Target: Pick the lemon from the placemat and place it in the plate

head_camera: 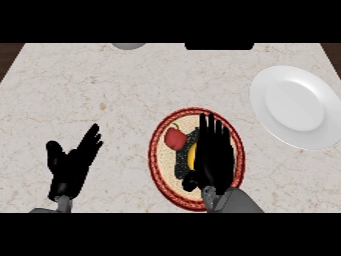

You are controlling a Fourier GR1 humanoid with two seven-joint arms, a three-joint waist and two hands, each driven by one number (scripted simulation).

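Yellow shows beside your right hand [214, 152]: the lemon [191, 156] lies on the placemat [160, 150], near the front edge of the bench [92, 90], mostly hidden under the palm. The fingers are straight and hold nothing yet. I think you should lower the hand and curl the fingers round the lemon only, keeping off the red thing [175, 138] just beside it. The plate [298, 107] waits well apart, toward the right edge. Your left hand [71, 162] rests open near the front edge, fingers up.
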